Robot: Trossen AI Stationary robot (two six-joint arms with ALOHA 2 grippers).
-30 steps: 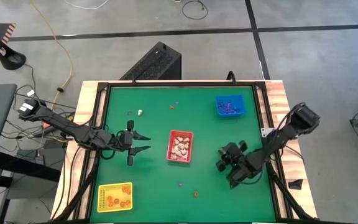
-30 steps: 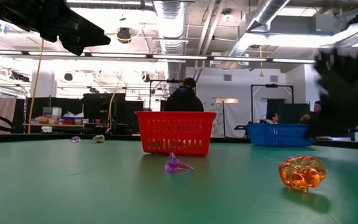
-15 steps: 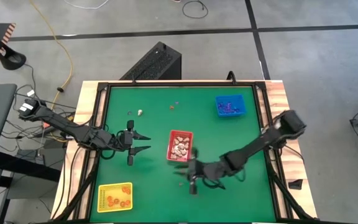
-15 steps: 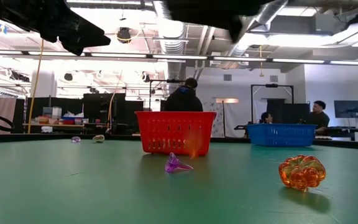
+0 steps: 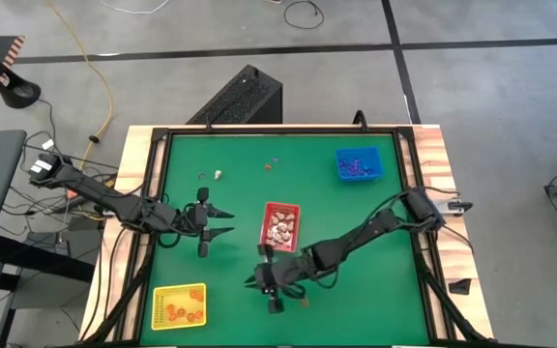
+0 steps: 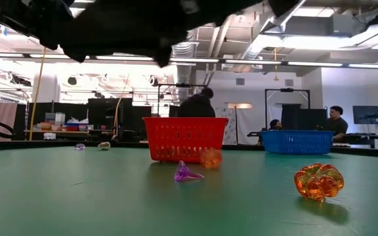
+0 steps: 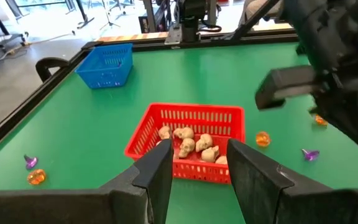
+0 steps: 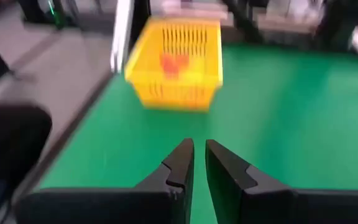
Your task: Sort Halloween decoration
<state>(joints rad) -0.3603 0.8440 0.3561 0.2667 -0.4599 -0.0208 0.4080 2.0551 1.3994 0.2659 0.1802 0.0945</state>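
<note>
While L gripper (image 5: 222, 222) waits, R gripper (image 5: 262, 286) faces yellow tray (image 5: 179, 305).

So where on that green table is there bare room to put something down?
Bare green lies between the red tray and the blue tray, and in the near right corner. It is crowded between the red tray and the yellow tray, where the right pincer hovers by loose trinkets.

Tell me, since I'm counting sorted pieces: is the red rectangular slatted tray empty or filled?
Partly filled: the red rectangular slatted tray holds several cream skull-like trinkets on its floor.
</note>
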